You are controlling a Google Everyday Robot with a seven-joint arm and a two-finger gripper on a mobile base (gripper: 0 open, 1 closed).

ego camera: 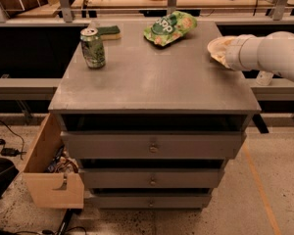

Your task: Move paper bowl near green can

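The paper bowl (214,46) is an off-white shallow bowl at the right edge of the grey cabinet top (152,82). Its right part is hidden behind my white arm. My gripper (225,54) is at the bowl's right side, reaching in from the right, mostly hidden by the wrist. The green can (92,48) stands upright at the back left of the top, far to the left of the bowl.
A flat green snack bag (170,28) lies at the back middle, between can and bowl. A small dark green pad (109,32) lies behind the can. The cabinet has several drawers (152,146). An open cardboard box (49,175) sits on the floor at lower left.
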